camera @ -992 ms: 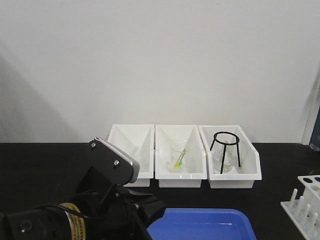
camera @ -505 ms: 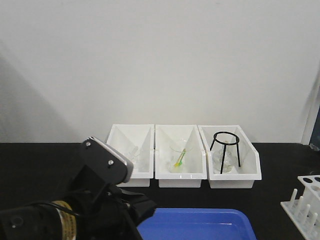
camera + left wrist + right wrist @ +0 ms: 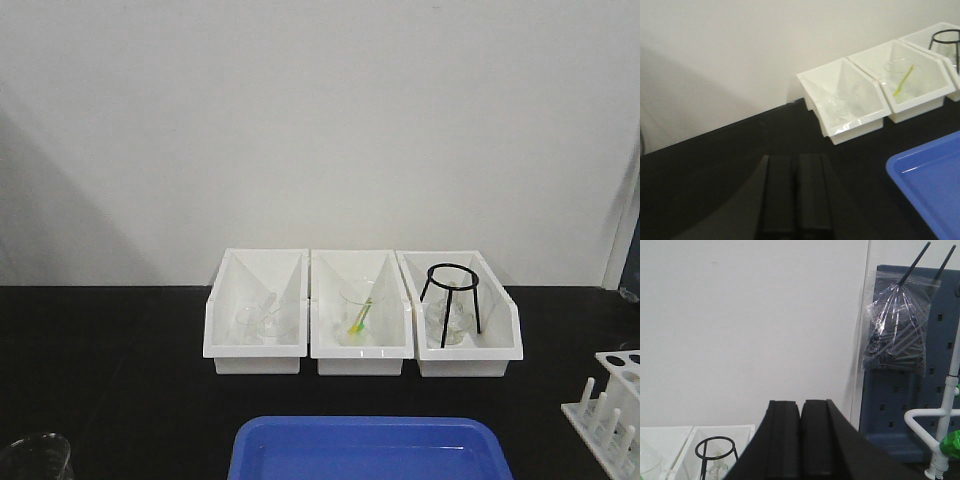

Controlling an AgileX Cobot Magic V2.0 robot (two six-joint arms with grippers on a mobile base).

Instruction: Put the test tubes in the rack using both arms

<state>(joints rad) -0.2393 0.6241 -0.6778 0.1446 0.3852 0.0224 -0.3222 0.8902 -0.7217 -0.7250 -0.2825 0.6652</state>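
White wall backs a black worktop [image 3: 110, 340], and no writing can be read anywhere.

Left claw [image 3: 796, 192] is clenched, its two flat black matte fingers pressed side by side with nothing between them; it is aimed low across the worktop toward the bins. Right claw [image 3: 800, 437] is likewise clenched and empty, raised and facing the wall. Neither arm shows in the front view.

Beyond the left claw lies a glossy blue tray [image 3: 365, 450], with its corner also seen in the left wrist view. Past it stand three white plastic bins [image 3: 360, 312] in a row, touching, with sloped open fronts. Left one holds clear glassware, too faint to name; middle one holds a beaker [image 3: 356, 305] with a yellow-green stick [image 3: 359, 318] leaning in it; right one holds a black wire tripod [image 3: 451, 300] over more glass.

Rack [image 3: 610, 405], white with round holes and upright pegs, sits at the worktop's right edge, cut off. A clear glass rim [image 3: 32, 458] shows at lower left. No test tube can be made out.

Behind the right claw hangs a blue pegboard [image 3: 910, 390] with a clear bag of dark rods [image 3: 896, 335].
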